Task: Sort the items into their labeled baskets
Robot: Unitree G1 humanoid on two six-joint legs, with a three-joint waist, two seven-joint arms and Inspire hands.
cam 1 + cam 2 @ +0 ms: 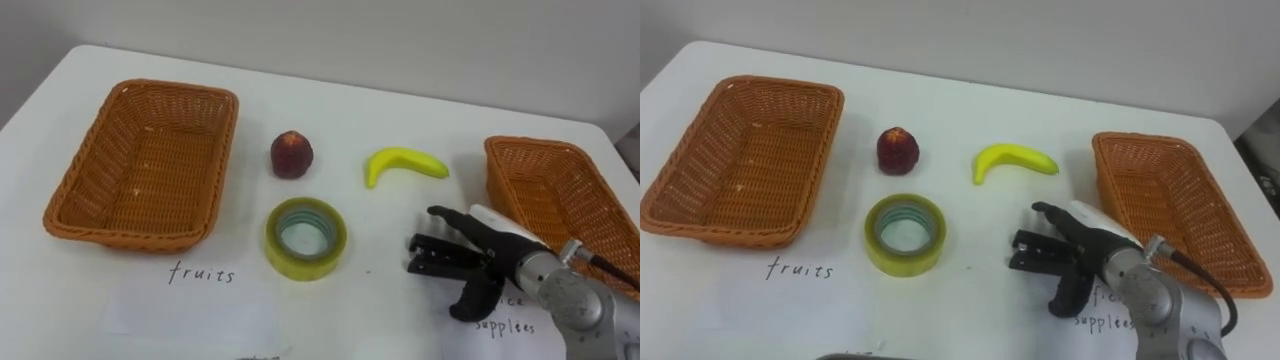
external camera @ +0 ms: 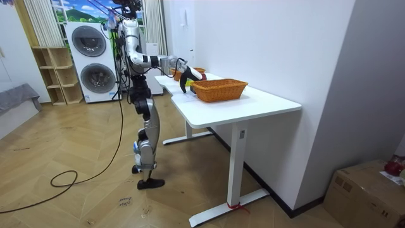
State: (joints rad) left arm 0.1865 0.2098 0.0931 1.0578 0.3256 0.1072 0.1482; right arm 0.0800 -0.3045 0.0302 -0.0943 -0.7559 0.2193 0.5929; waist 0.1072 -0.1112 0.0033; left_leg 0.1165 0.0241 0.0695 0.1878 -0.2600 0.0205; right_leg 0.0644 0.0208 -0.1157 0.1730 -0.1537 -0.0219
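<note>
On the white table lie a yellow banana (image 1: pixel 405 164) (image 1: pixel 1013 160), a dark red apple (image 1: pixel 291 154) (image 1: pixel 898 150) and a yellow roll of tape (image 1: pixel 306 238) (image 1: pixel 904 234). My right hand (image 1: pixel 463 249) (image 1: pixel 1068 250) hovers open just above the table, right of the tape and in front of the banana, fingers pointing left, holding nothing. The left wicker basket (image 1: pixel 80 205) (image 1: pixel 685 210) stands above the written word "fruits" and has nothing in it. The right wicker basket (image 1: pixel 590 188) (image 1: pixel 1120 190) stands at the table's right edge, also bare inside.
Paper labels lie along the table's front edge; the right one is partly under my arm. In the room view I stand at the table's long side (image 2: pixel 253 101), with washing machines (image 2: pixel 88 60) behind me and a white wall beyond the table.
</note>
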